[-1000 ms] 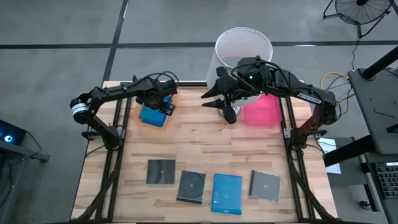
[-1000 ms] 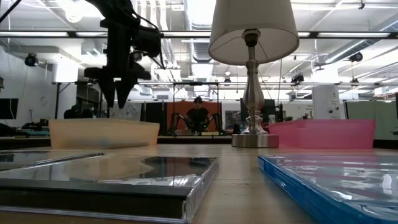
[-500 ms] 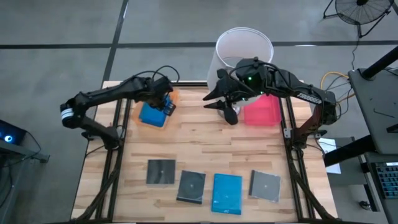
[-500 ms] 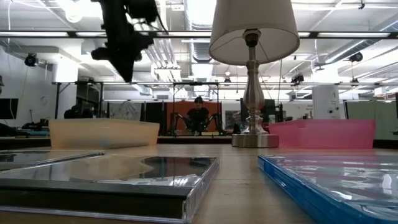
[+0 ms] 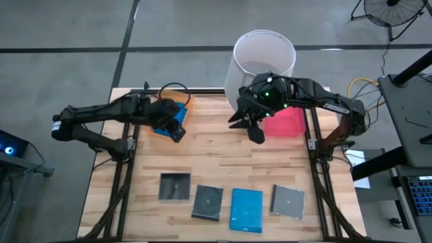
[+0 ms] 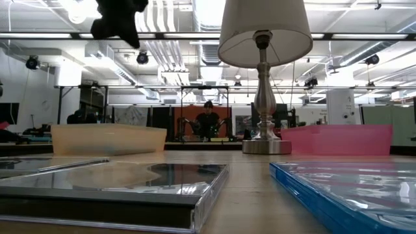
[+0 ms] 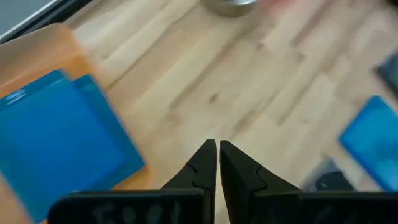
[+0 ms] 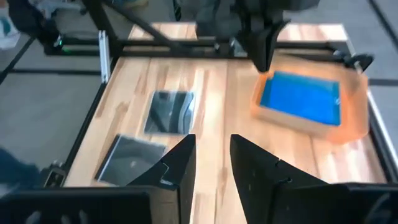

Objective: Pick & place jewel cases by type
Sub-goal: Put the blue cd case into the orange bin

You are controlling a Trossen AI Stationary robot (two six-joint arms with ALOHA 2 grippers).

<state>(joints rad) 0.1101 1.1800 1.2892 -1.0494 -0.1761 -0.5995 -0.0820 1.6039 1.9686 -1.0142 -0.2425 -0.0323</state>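
two blue cases sit in the orange tray [image 5: 185, 104]; four cases left in the front row — pink tray [image 5: 287, 121] empty; left gripper [image 5: 177, 132] closed, holding nothing; right gripper [image 5: 255, 129] part open, empty

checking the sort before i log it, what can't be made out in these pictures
- Pink tray: in the high view the right arm and the lamp shade cover part of it; in the low view its wall hides the inside, so its contents cannot be told.
- Orange tray: the left arm overlaps it from above; two overlapping blue cases show inside.
- Left wrist view: motion blur smears the cases.
- Low view: the blue case is cut by the edge.
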